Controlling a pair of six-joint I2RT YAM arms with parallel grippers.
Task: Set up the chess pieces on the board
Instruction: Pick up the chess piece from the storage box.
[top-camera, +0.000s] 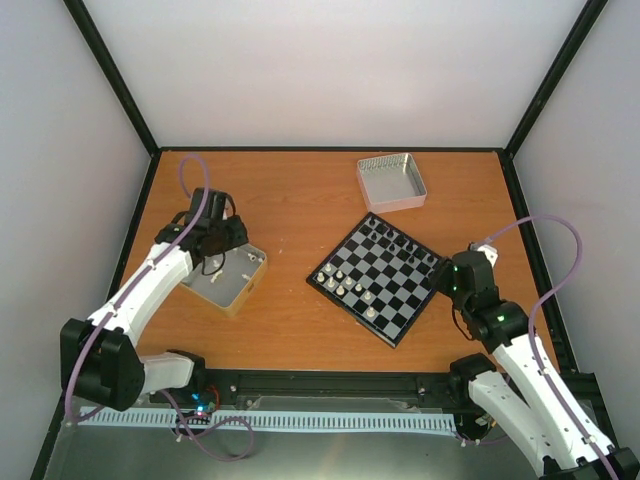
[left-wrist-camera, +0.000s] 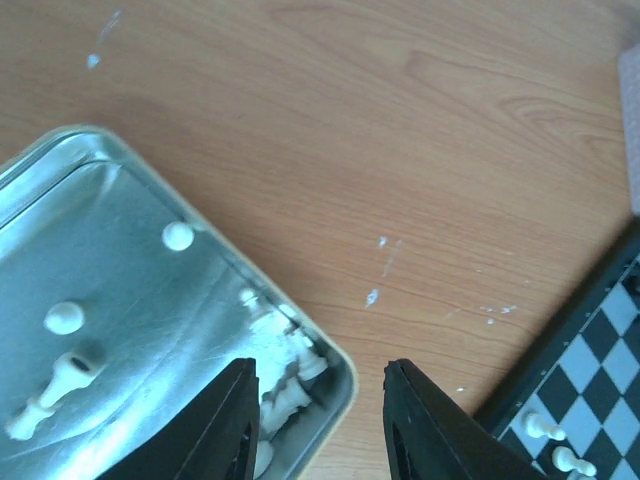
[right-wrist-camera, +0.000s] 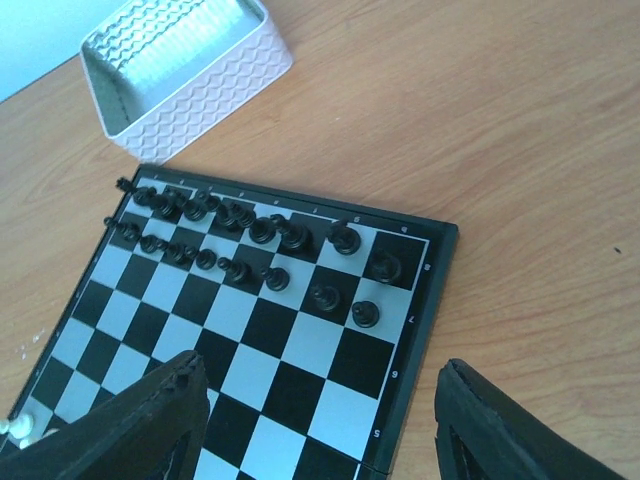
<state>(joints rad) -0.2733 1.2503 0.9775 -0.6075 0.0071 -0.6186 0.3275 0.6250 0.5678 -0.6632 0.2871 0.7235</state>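
Observation:
The board (top-camera: 377, 281) lies turned like a diamond right of the table's middle. Several cream-white chess pieces (top-camera: 345, 283) stand along its near-left side and black chessmen along its far-right side (right-wrist-camera: 262, 233). More white pieces (left-wrist-camera: 288, 382) lie loose in a silver tray (top-camera: 236, 288) on the left. My left gripper (top-camera: 217, 238) is open and empty above that tray's corner (left-wrist-camera: 318, 405). My right gripper (top-camera: 448, 276) is open and empty over the board's right corner (right-wrist-camera: 320, 415). The board's edge with two white pieces (left-wrist-camera: 545, 430) shows in the left wrist view.
A second, empty silver tray (top-camera: 392, 181) stands behind the board, also in the right wrist view (right-wrist-camera: 215, 75). The table is orange wood (top-camera: 300, 200) inside white walls with a black frame.

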